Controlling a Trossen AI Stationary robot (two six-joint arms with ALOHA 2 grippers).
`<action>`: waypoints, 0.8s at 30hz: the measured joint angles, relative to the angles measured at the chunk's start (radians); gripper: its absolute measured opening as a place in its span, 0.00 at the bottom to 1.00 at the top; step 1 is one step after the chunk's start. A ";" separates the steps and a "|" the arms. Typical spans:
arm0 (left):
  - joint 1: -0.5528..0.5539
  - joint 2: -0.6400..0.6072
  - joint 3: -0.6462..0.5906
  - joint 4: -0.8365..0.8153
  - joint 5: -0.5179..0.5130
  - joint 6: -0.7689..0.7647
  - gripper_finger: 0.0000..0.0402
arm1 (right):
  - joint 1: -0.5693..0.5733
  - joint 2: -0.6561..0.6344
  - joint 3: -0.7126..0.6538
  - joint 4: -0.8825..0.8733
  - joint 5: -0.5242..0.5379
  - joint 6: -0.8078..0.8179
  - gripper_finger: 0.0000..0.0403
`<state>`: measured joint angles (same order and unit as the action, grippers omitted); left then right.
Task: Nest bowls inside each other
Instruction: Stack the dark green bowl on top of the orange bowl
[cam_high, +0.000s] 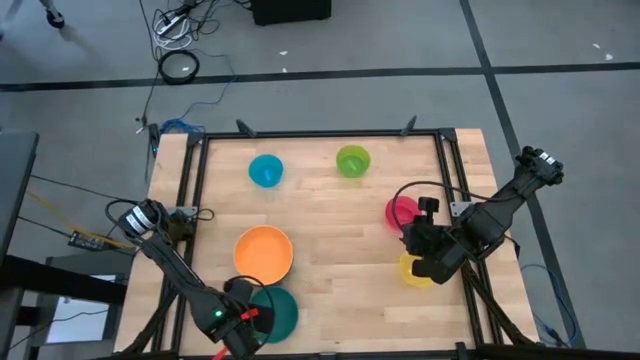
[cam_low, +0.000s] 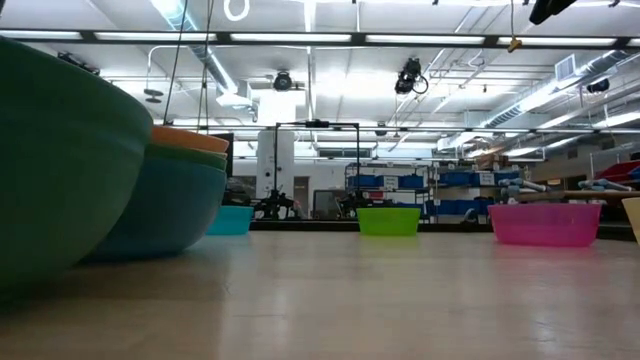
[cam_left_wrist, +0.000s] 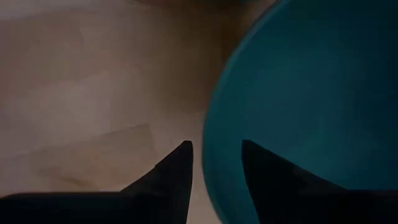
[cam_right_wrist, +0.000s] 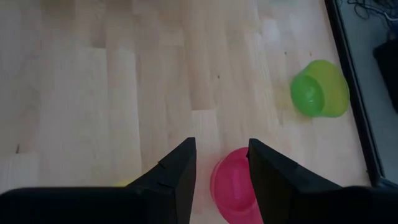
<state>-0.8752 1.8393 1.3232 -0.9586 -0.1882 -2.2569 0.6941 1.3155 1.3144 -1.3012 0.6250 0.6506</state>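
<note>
A dark teal-green bowl (cam_high: 280, 310) sits upright near the table's front left. My left gripper (cam_left_wrist: 216, 158) is open and points down over the bowl's left rim (cam_left_wrist: 208, 149). One finger is outside the wall and one inside, both apart from it. An orange bowl (cam_high: 264, 252) tops a nested stack (cam_low: 170, 190) just behind. Cyan (cam_high: 265, 170), lime green (cam_high: 352, 160), pink-red (cam_high: 400, 210) and yellow (cam_high: 412, 272) bowls stand singly. My right gripper (cam_right_wrist: 222, 149) hangs open above the pink-red bowl (cam_right_wrist: 233, 186) and the yellow one.
A black frame (cam_high: 320, 135) runs along the table's edges. Bare wood (cam_high: 340, 300) lies between the left bowls and the right arm. In the low view the dark bowl (cam_low: 50, 150) fills the left foreground.
</note>
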 joint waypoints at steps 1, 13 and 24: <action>0.000 0.000 -0.007 0.015 -0.001 0.001 0.35 | 0.000 0.000 0.000 0.000 0.000 0.000 0.33; 0.000 0.000 -0.015 0.120 -0.070 0.090 0.03 | 0.000 0.000 0.000 -0.001 0.000 0.001 0.33; 0.011 0.000 0.336 -0.334 -0.286 0.178 0.02 | 0.000 0.000 0.000 -0.001 0.025 0.001 0.33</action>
<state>-0.8641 1.8391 1.6593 -1.2926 -0.4738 -2.0788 0.6937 1.3155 1.3144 -1.3022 0.6496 0.6517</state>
